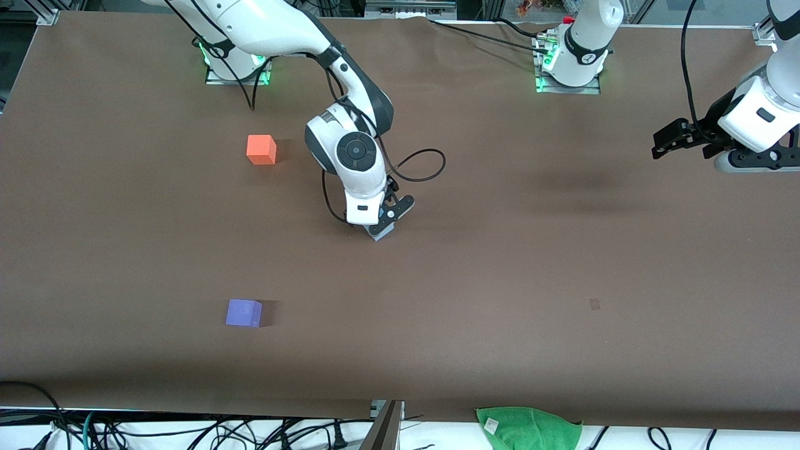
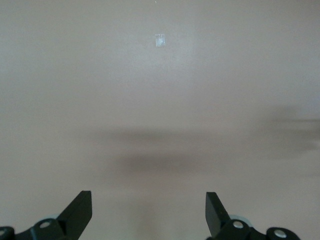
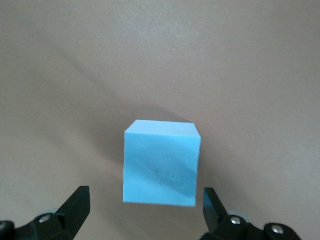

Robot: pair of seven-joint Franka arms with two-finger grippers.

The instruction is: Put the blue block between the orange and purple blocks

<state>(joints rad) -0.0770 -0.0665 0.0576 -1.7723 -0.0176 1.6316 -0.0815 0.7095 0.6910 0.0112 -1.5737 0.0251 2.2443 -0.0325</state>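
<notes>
The right gripper hangs low over the middle of the counter, its fingers spread wide on either side of the blue block, which sits on the surface between them, not yet gripped. In the front view the block is almost wholly hidden under the gripper. The risk lies in the closing: the cube sits slightly turned against the fingers, so they may catch a corner, twist it, or push it away instead of clamping flat faces. A shallow pinch could also let it drop on the way.

The orange block lies toward the right arm's end, the purple block nearer the front camera, well apart from it.

The left gripper waits over its own end, fingers wide and empty.

The counter is plain brown and matte. A green cloth and cables lie at its front edge.
</notes>
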